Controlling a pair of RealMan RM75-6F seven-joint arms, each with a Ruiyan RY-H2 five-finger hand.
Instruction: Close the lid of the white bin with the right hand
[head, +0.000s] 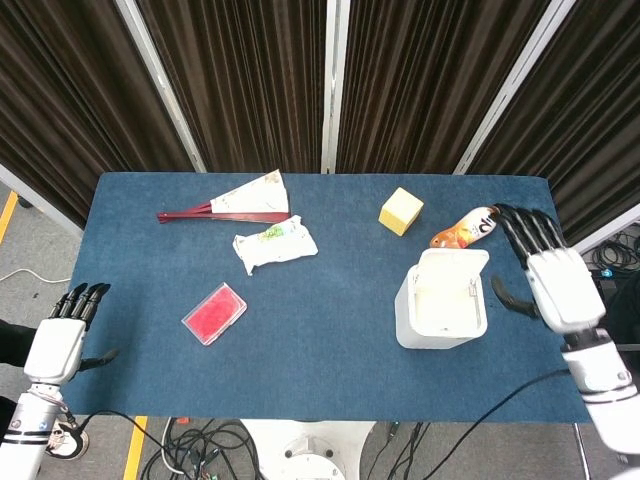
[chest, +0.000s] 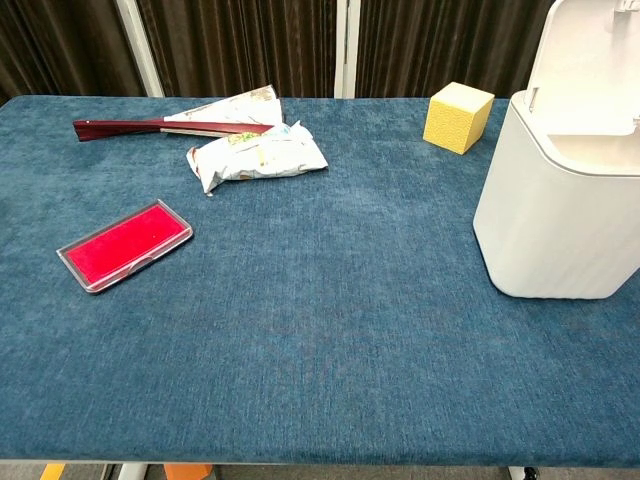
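Note:
The white bin (head: 440, 312) stands on the right part of the blue table, its lid (head: 457, 262) raised at the far side. In the chest view the bin (chest: 560, 210) fills the right edge, its lid (chest: 590, 60) standing upright. My right hand (head: 548, 270) hovers just right of the bin, raised above the table, fingers spread and holding nothing. My left hand (head: 60, 338) hangs off the table's near left corner, fingers apart and empty. Neither hand shows in the chest view.
A yellow cube (head: 400, 211) and an orange bottle (head: 467, 227) lie behind the bin. A white snack bag (head: 274, 244), a folded fan (head: 226, 203) and a red flat case (head: 214, 313) lie on the left half.

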